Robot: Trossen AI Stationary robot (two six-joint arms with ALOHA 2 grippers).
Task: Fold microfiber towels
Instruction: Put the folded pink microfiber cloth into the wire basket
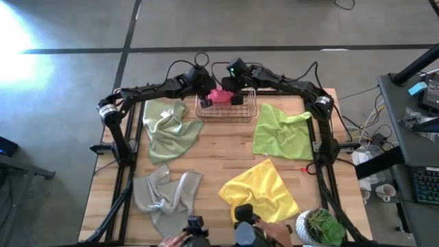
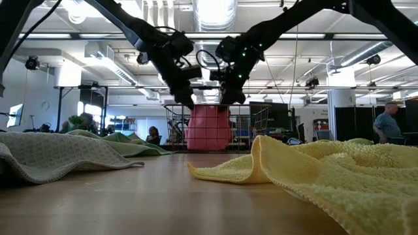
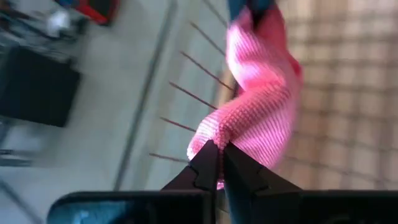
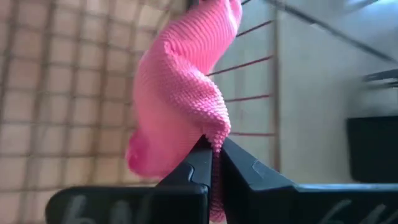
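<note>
**Pink towel pinched by both grippers above the basket**

The soft pink microfiber towel (image 1: 219, 95) hangs bunched between the two arms at the far edge of the table, over the copper wire basket (image 1: 226, 110). The left gripper (image 3: 219, 151) has its fingers clamped tight on one edge of the cloth. The right gripper (image 4: 213, 146) is likewise closed on the other edge, just beside it. In the low view the towel droops as a short rounded bundle below both grips, its lower end inside the basket.

Key relation: the two pinch points sit close together, so the cloth's long axis runs downward, not across. Likely next need: open both grippers and release the towel at the basket.

Waiting flat on the table: the pale sage green towel (image 1: 167, 128), lime green towel (image 1: 281, 130), yellow towel (image 1: 260, 189), grey-beige towel (image 1: 164, 193).
</note>
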